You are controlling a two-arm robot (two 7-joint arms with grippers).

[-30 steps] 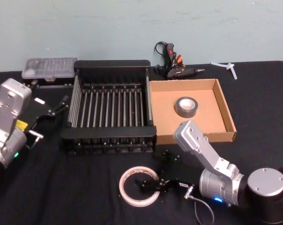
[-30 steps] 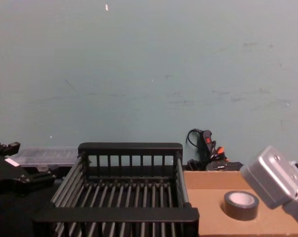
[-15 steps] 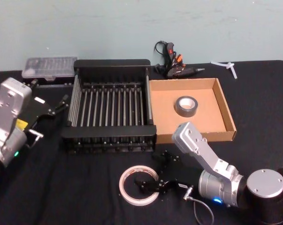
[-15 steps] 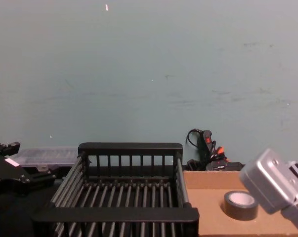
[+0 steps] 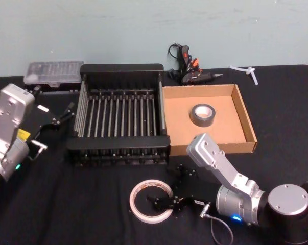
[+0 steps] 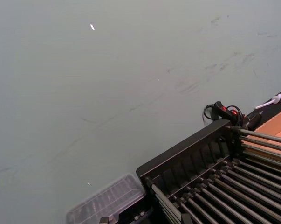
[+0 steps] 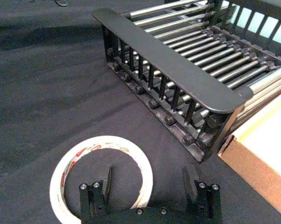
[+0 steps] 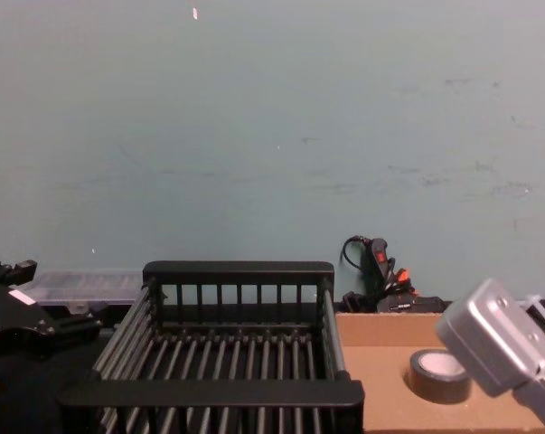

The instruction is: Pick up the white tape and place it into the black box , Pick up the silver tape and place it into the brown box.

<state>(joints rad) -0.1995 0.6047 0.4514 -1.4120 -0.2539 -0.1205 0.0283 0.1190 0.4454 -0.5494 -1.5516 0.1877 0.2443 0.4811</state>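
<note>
**On the black counter, one tape boxed and one still lying out**

On the black counter [image 5: 286,117] before the robot, the white tape [image 5: 151,202] lay flat near the front edge, in front of the black box [image 5: 121,113] and apart from it. The right gripper [image 5: 166,200] was low over the tape's right side. In the right wrist view its fingers [image 7: 106,182] stood spread apart, one over the tape's central hole and the other outside the ring on the bare cloth, so that the tape's rim [image 7: 145,179] lay between them. The fingers had not closed on the roll; whether they touched it could not be told.

The silver tape [image 5: 203,115] sat flat inside the brown box [image 5: 245,122], a little toward the far wall, its pale core facing up. The chest view showed the same roll [image 8: 435,375] on the cardboard floor, partly behind the right arm's grey link. The brown box stood just beside the black box, on its right, their walls nearly touching. The black box held nothing on its barred bottom.

The left gripper [image 5: 62,116] hung at the left of the counter, near the black box's left wall, holding nothing; its fingers were open. Behind the boxes, against the wall, lay a clear plastic case [image 5: 53,73] and a glue gun [image 5: 189,71].
</note>
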